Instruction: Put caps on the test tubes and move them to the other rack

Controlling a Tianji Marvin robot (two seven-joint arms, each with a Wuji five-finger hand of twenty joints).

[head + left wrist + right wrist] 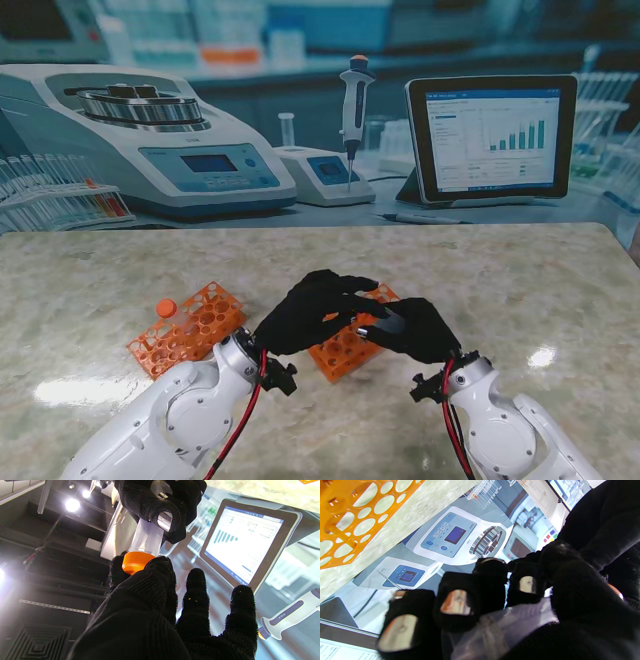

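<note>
Holding the tube point(146, 538) clamped in my right hand point(410, 328), left hand point(310, 310) pinching the orange cap point(135, 561) square on its mouth, axes lined up.

we are holding both arms up from the near corners and keeping our hands together over the nearer orange rack point(345, 345). our right hand point(410, 328) is wrapping all its fingers point(455, 605) around the clear test tube point(147, 538), gripping it firmly. our left hand point(310, 310) is pinching the tube's orange cap point(135, 561) between thumb and forefinger, while its other fingers point(197, 587) are sticking out straight and apart, touching nothing.
</note>
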